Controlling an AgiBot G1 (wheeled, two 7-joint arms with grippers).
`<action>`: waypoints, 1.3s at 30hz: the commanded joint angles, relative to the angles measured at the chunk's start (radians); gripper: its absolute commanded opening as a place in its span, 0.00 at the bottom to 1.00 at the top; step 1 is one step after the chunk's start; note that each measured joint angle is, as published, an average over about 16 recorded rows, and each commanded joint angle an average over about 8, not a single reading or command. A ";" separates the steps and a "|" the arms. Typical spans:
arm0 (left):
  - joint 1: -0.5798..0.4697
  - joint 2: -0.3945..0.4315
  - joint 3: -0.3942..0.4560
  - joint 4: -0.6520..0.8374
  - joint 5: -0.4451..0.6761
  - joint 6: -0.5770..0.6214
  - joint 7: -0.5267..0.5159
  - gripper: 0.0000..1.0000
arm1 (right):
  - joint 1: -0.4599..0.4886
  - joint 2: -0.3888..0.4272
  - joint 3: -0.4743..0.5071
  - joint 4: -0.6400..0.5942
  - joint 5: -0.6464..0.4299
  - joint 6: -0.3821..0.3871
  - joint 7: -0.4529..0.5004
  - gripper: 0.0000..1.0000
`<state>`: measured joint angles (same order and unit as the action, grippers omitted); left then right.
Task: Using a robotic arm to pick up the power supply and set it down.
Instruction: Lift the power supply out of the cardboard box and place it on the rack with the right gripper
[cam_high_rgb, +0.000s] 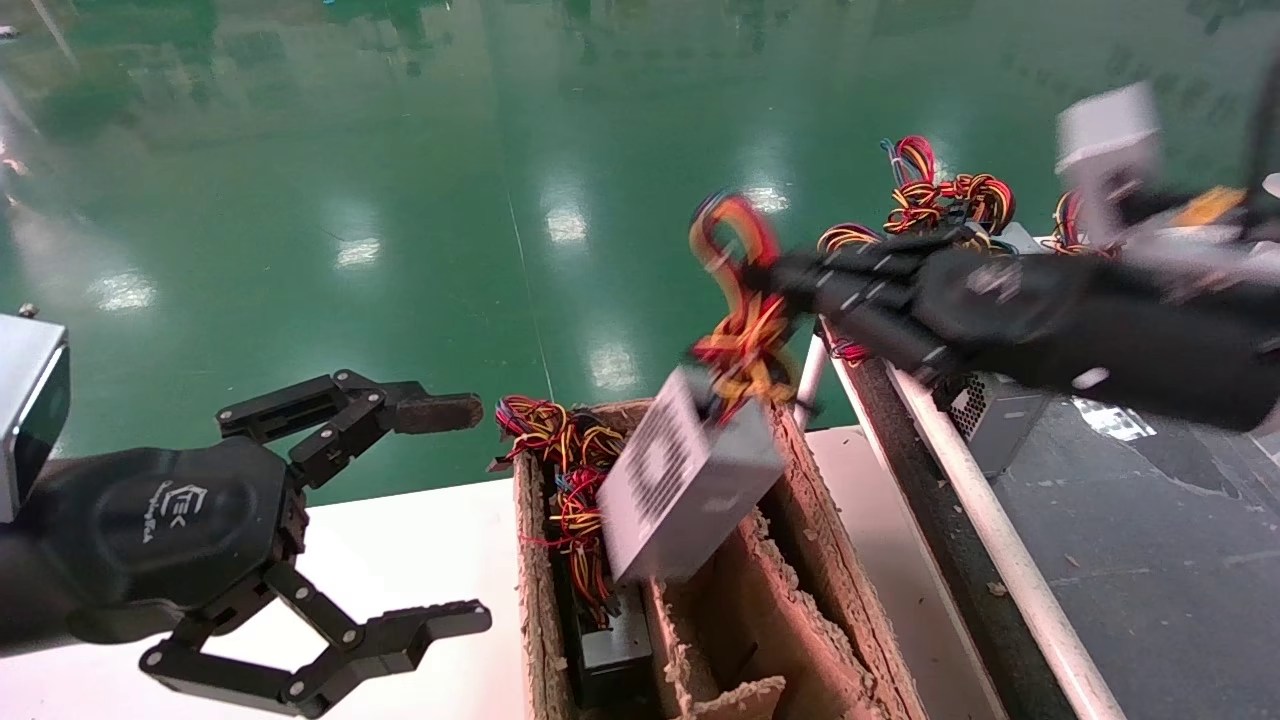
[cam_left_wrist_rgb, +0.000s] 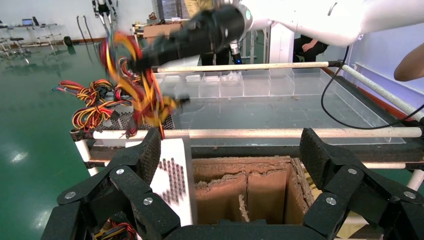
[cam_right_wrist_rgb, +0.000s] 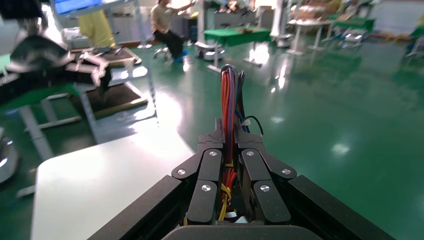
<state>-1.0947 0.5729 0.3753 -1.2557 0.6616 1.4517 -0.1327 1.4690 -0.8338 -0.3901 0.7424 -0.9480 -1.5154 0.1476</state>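
My right gripper (cam_high_rgb: 790, 285) is shut on the looped red, yellow and orange wires (cam_high_rgb: 740, 300) of the power supply (cam_high_rgb: 690, 480). The grey box hangs tilted from those wires, vent face towards me, over the far part of the cardboard box (cam_high_rgb: 830, 600). In the right wrist view the wires (cam_right_wrist_rgb: 230, 95) run out between the closed fingers of the gripper (cam_right_wrist_rgb: 230, 135). My left gripper (cam_high_rgb: 470, 512) stands open over the white table, left of the carton. In its own view the gripper (cam_left_wrist_rgb: 231, 155) faces the carton (cam_left_wrist_rgb: 240, 185), with the hanging supply (cam_left_wrist_rgb: 172, 175) beside one finger.
The carton has ragged cardboard dividers, and another wired unit (cam_high_rgb: 560, 450) sits in its left slot. A rack with a white tube rail (cam_high_rgb: 1000, 540) runs along the right, carrying more grey supplies (cam_high_rgb: 990, 410) and wire bundles (cam_high_rgb: 940, 195). The white table (cam_high_rgb: 400, 530) lies left of the carton.
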 joint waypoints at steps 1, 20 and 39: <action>0.000 0.000 0.000 0.000 0.000 0.000 0.000 1.00 | 0.022 0.021 0.013 -0.018 0.013 -0.016 0.002 0.00; 0.000 0.000 0.000 0.000 0.000 0.000 0.000 1.00 | 0.132 0.250 -0.033 -0.228 0.008 -0.074 -0.085 0.00; 0.000 0.000 0.000 0.000 0.000 0.000 0.000 1.00 | 0.154 0.397 -0.138 -0.359 0.020 -0.057 -0.176 0.00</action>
<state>-1.0948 0.5728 0.3755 -1.2557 0.6615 1.4516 -0.1326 1.6297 -0.4465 -0.5287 0.3799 -0.9380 -1.5689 -0.0307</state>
